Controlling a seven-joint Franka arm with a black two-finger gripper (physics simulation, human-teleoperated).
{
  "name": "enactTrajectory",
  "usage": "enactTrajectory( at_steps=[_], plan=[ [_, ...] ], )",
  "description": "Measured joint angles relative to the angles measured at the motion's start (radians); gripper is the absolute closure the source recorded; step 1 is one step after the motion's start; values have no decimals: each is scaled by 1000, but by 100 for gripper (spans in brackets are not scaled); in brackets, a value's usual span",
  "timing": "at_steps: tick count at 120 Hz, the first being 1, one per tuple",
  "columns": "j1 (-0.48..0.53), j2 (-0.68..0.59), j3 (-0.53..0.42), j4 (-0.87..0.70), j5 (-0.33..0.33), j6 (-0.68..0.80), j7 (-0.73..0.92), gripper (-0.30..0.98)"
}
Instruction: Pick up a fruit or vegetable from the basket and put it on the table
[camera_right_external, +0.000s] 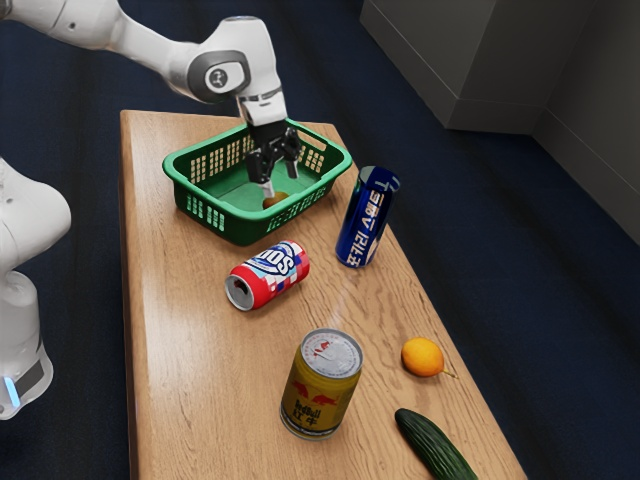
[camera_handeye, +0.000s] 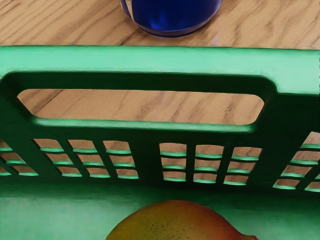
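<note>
My gripper (camera_right_external: 281, 178) reaches down inside the green basket (camera_right_external: 205, 212), with its two fingers apart. A small brownish-orange fruit (camera_right_external: 276, 201) lies at the basket's bottom, just by the fingertips; the basket's near wall partly hides it. In the wrist view this is a mango-like fruit (camera_handeye: 175, 222), green-yellow turning red, at the lower edge, close under my hand. Beyond it stands the basket wall (camera_handeye: 150, 135) with its handle slot.
A blue can (camera_right_external: 366, 217) stands beside the basket, and a red soda can (camera_right_external: 268, 275) lies on the table (camera_right_external: 190, 380). Farther off are a gold can (camera_right_external: 320, 385), an orange fruit (camera_right_external: 422, 357) and a cucumber (camera_right_external: 436, 446). The blue can's base (camera_handeye: 172, 15) shows past the basket rim.
</note>
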Motion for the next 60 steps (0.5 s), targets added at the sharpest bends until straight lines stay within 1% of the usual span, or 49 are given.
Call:
enactTrajectory(
  at_steps=[16, 45, 60],
  plan=[
    [-9, 1, 10, 11, -1, 0, 3, 2],
    [-7, 9, 60, 15, 0, -26, 12, 2],
    [-7, 66, 71, 28, -2, -65, 17, 2]
  ],
)
